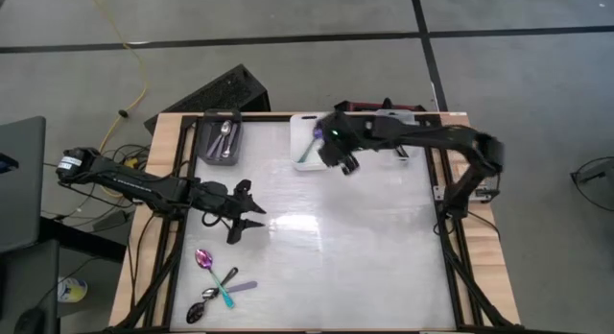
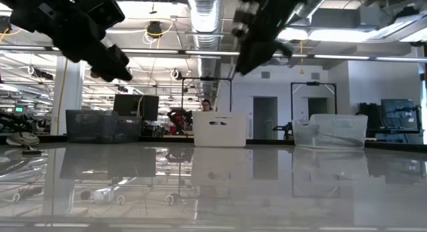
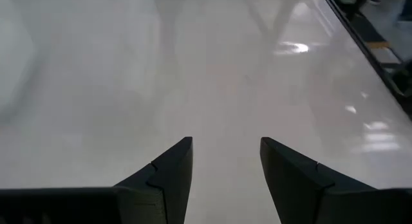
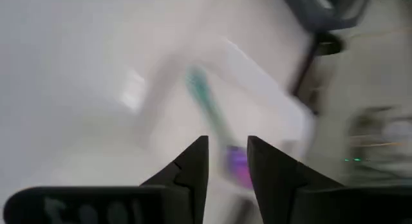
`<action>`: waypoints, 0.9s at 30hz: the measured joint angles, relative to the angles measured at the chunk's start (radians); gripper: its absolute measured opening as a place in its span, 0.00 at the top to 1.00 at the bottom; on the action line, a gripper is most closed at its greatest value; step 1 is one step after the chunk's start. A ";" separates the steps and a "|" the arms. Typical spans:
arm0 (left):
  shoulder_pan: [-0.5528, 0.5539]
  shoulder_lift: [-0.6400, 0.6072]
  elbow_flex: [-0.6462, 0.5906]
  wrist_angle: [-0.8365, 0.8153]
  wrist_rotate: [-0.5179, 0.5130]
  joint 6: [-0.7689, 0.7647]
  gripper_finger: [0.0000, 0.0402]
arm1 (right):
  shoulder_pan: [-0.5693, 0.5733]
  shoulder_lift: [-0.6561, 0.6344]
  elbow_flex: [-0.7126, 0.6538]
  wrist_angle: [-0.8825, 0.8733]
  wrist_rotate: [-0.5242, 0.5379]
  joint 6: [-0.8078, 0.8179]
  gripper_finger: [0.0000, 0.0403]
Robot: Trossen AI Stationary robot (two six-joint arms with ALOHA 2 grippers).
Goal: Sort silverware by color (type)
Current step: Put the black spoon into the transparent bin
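Note:
Several spoons lie flat near the table's near-left corner: an iridescent purple-pink, teal-handled one, a lavender-handled one crossing [image 1: 230,288] it and a glossy black one [image 1: 197,312]. Silver spoons [image 1: 224,137] lie in the dark bin [image 1: 209,147]. One teal-handled purple spoon [image 1: 313,142] [image 4: 207,105] lies in the white bin [image 1: 299,156]. My left gripper [image 1: 251,211] [image 3: 225,153] hovers open over bare table, far of the loose spoons. My right gripper [image 1: 345,166] [image 4: 227,153] is open, raised over the white bin, holding nothing.
Three bins stand along the far edge: dark [image 2: 100,125], white [image 2: 219,129] and clear [image 2: 330,131]. The table's middle and right [image 1: 365,248] are bare and glossy. Black frame rails run along both side edges. A person shows far off in the room.

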 joint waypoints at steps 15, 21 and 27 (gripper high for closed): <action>0.000 -0.001 0.305 -0.940 0.043 0.015 0.58 | 0.608 -0.217 -0.265 -0.067 -0.050 0.982 0.71; 0.000 0.035 0.301 -0.941 0.044 0.022 0.58 | 0.834 -0.195 -0.326 0.107 0.123 1.141 0.71; 0.000 0.225 0.319 -0.948 0.058 0.061 0.58 | 0.966 -0.156 -0.329 0.108 0.286 1.147 0.71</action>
